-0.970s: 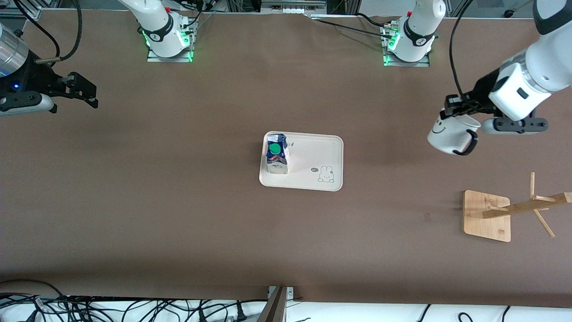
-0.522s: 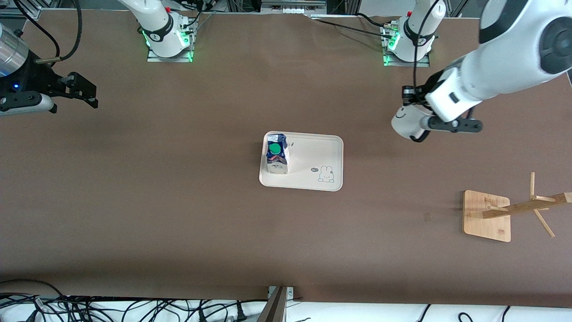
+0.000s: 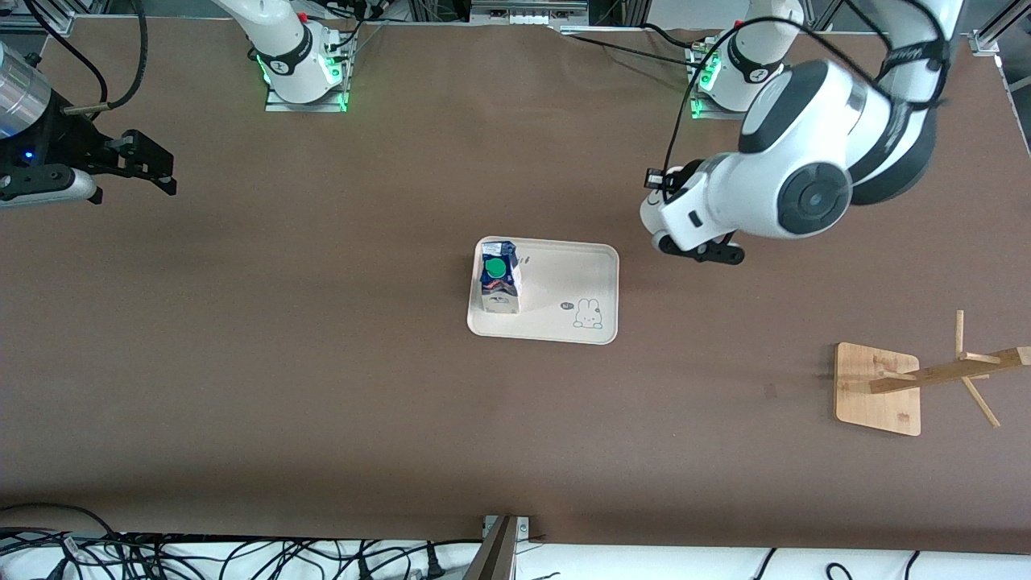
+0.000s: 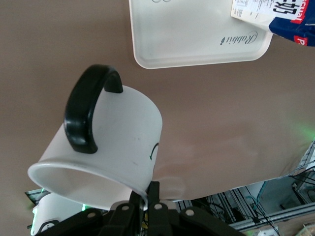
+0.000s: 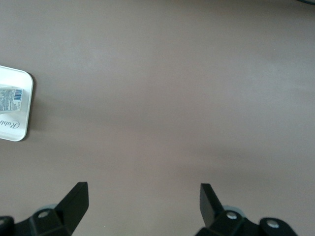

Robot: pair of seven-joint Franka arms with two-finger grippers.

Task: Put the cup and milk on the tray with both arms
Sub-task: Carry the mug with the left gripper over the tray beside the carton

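On the cream tray (image 3: 564,278) stands the blue milk carton (image 3: 498,283). Beside it, over bare table, the left gripper (image 4: 143,196) pinches the white mug's (image 4: 115,142) rim, ready to set it down. The right gripper (image 5: 142,196) waits wide open.

Left arm (image 3: 793,189) bent low over the table from its base, elbow and wrist housing bulking large in the front view, left gripper (image 4: 144,196) pinched tight on the rim of the cup (image 4: 106,147), carried tilted in the air. Right arm waiting at its own end of the table, right gripper (image 5: 142,201) hanging with fingers (image 5: 76,199) spread wide, holding nothing.
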